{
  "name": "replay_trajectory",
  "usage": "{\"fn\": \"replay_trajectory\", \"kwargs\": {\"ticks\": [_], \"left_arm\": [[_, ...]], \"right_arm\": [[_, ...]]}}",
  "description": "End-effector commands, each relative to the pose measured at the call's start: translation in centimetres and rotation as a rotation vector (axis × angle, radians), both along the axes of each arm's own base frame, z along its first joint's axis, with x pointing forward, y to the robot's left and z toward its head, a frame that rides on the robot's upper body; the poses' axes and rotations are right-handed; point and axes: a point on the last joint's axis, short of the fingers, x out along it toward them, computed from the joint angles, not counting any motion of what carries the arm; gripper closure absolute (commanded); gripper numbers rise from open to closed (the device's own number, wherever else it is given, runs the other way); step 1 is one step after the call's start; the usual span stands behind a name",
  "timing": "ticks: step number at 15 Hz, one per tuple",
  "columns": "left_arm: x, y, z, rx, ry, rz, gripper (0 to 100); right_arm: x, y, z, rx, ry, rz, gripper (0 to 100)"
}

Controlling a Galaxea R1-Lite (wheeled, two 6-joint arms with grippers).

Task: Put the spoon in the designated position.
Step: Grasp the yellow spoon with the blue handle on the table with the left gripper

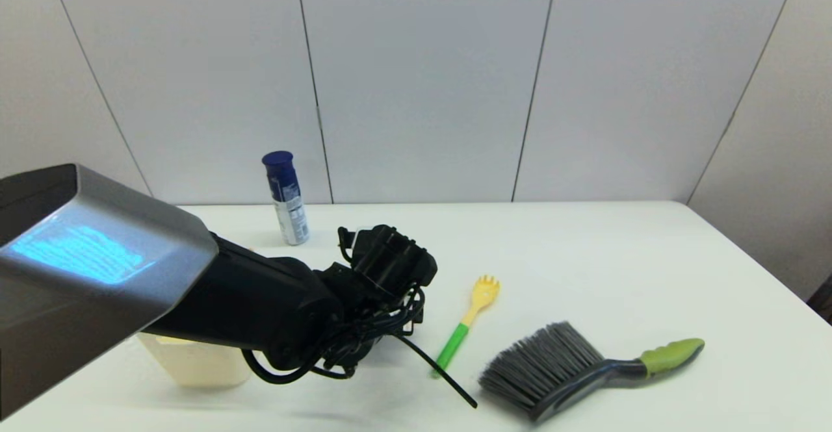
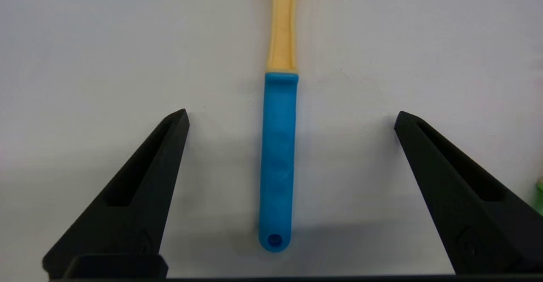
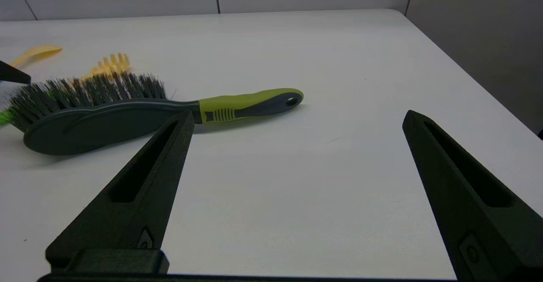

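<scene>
Left wrist view: left gripper (image 2: 290, 116) spread wide astride the slim blue-handled, pale yellow plastic spoon (image 2: 278, 159) lying flat on the white table (image 2: 85, 40), touching nothing. Right gripper (image 3: 297, 118) is also wide, empty. The blue-capped spray can (image 1: 286, 198) carries unreadable label print.

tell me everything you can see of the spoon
The spoon lies flat on the white table, untouched. It looks like plastic: a bright blue handle with a small hole at its end, joined to a pale yellow neck; its yellow head shows only in the right wrist view. The open left gripper hangs above it, one finger on each side of the handle.
</scene>
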Motion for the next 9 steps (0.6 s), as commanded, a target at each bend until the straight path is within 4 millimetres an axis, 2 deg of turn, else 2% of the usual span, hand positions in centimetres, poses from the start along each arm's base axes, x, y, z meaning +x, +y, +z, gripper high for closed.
{"fn": "replay_trajectory", "kwargs": {"ticks": [1,5,9], "left_arm": [[0.4,0.5,-0.2,0.044,-0.003,-0.021,0],[1.6,1.1,-0.3,0.066,-0.026,-0.028,0],[1.6,1.1,-0.4,0.065,-0.020,-0.032,0]], "right_arm": [[0.0,0.0,0.0,0.000,0.002,0.000,0],[0.0,0.0,0.0,0.000,0.000,0.000,0],[0.0,0.0,0.0,0.002,0.000,0.000,0]]}}
